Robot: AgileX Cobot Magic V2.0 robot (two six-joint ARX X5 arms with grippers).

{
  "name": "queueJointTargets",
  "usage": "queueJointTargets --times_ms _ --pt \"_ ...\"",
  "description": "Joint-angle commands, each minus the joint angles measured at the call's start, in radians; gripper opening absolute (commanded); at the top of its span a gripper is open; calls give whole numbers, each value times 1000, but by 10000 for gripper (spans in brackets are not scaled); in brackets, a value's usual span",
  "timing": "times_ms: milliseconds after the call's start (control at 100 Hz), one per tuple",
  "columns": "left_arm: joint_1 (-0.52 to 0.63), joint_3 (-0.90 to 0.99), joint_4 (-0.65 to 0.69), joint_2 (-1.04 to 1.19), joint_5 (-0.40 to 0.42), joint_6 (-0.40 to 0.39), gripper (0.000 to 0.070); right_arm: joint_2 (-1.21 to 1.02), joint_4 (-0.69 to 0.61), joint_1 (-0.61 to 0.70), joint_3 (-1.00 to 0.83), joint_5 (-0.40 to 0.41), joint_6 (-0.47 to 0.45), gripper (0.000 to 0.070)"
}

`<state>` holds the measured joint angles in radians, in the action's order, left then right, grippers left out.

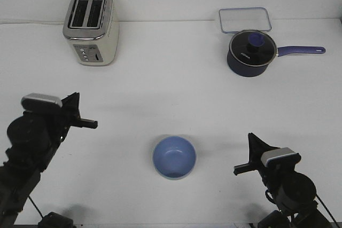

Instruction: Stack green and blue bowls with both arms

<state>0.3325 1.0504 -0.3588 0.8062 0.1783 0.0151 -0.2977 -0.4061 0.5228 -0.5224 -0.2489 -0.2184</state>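
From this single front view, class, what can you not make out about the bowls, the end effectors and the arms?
- Green bowl: not visible on its own; the blue bowl would cover it if it lies beneath.
- Left end effector, right end effector: seen from above, open or shut unclear.
- Left arm, right arm: bases cut off by the bottom edge.
- Saucepan: contents hidden by its lid.

Blue bowl [174, 157] matte, smooth; toaster [91, 26] brushed metal; saucepan [251, 53] glossy, glass lid.
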Motion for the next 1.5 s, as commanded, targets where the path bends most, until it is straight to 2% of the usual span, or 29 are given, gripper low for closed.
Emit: queueJointTargets --times_ms 0,60,180,290,550,1010,1190,1260,1420,1490 --pt "-10 -116 81 -94 13 -33 13 38 14 7 21 -31 21 1" --pt "-24 -260 174 -216 13 -50 12 88 43 7 49 -52 29 1" --pt "-33 -486 278 -422 13 -83 12 159 85 7 80 -59 39 1" --pt "-34 -589 296 -552 13 -82 13 167 91 7 80 -83 39 1" --pt "-34 -597 293 -654 13 -74 15 167 92 7 80 -92 36 1" --pt "-34 -597 293 -665 13 -75 14 167 92 7 80 -92 36 1" --pt "-73 -636 288 -675 11 -119 14 167 92 7 80 -92 36 1" --pt "-132 -703 319 -692 -24 -120 14 167 92 7 80 -92 36 1" --pt "-251 -869 433 -754 -180 -101 14 167 92 7 79 -92 36 1" --pt "-280 -925 476 -778 -203 -82 14 167 92 7 79 -92 36 1"
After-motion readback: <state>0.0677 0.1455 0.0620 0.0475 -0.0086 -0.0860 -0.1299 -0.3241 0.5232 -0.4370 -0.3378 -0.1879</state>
